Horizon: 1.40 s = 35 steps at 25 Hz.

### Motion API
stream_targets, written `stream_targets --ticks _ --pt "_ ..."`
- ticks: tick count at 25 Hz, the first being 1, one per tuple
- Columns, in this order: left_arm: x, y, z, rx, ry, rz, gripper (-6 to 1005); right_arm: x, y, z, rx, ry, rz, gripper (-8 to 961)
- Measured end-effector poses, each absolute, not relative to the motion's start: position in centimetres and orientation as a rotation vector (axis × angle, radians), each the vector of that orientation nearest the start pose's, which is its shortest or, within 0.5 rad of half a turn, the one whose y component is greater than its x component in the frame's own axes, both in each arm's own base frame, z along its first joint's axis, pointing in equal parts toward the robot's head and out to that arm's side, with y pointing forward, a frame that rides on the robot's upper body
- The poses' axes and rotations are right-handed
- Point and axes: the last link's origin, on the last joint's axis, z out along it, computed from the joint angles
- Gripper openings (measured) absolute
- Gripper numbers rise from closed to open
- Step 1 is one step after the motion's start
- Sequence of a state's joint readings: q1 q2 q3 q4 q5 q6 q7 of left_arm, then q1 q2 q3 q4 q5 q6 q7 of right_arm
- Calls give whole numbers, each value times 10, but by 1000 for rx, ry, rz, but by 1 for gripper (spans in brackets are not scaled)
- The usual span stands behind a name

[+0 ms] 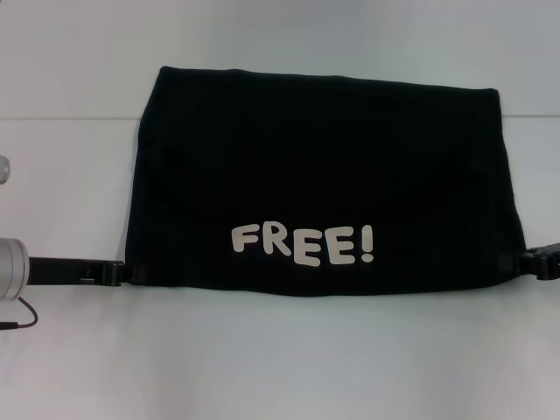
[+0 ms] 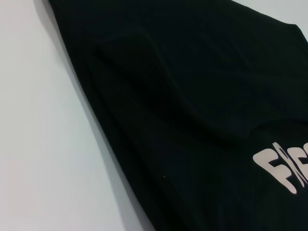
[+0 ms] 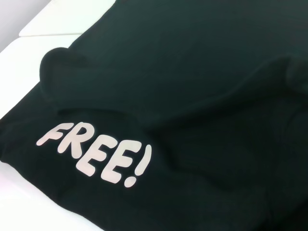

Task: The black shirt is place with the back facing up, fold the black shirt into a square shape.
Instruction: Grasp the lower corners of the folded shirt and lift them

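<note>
**Black shirt folded to a wide band, one gripper at each near corner**

While only one garment lies on the white surface (image 1: pixel 70 367), two grippers attend it: the count is one black shirt (image 1: pixel 324 175), one left gripper (image 1: pixel 131 274) and one right gripper (image 1: pixel 525 260). The shirt sits in the middle of the head view as a broad, roughly rectangular band, wider than it is deep, with a single line of off-white "FREE!" lettering (image 1: pixel 303 245) facing up close to its near edge.

The left gripper reaches in low along the surface from the robot's left and meets the shirt's near left corner. The right gripper comes in from the robot's right and meets the near right corner. Both sets of fingers are black against black cloth, the left pair slightly apart and closing, the right pair shut, though whether they are clamped on the fabric cannot be told; the wrist views show only cloth and surface, not the fingers.

The far edge runs nearly straight, tilting slightly down toward the right. The left edge slants outward toward the near side, as does the right. The near edge sags in a shallow curve between the two corners. Soft ridges and a raised fold show in the left wrist view (image 2: pixel 159 77), and a rounded bulge of cloth rises beside the lettering in the right wrist view (image 3: pixel 72 67). Bare surface lies on every side of the shirt, widest along the near side and to the far left. A seam in the surface (image 1: pixel 61 117) runs out from behind the shirt's left side.
</note>
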State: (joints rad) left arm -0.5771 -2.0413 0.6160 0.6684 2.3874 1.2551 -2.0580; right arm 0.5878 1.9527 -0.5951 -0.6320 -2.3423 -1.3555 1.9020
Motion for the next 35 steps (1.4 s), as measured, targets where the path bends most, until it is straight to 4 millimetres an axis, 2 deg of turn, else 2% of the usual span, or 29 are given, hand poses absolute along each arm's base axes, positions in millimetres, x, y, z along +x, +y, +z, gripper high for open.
stream_targets --ticks 2,10,16,25,35 --pt "-324 357 16 -2279 -1456 -251 112 325 360 47 -2408 1284 259 12" --pt "-326 359 20 -2266 -1449 -253 35 326 359 47 -2407 1287 258 12" --pt "-325 350 26 -2301 -1467 -261 6 328 353 47 -2434 1283 253 13" --pt "-326 314 41 -2403 -1534 -364 7 328 331 43 -2560 1280 254 13" --pt "-325 267 47 -2596 -1514 -477 6 343 298 55 -2641 1289 222 13"
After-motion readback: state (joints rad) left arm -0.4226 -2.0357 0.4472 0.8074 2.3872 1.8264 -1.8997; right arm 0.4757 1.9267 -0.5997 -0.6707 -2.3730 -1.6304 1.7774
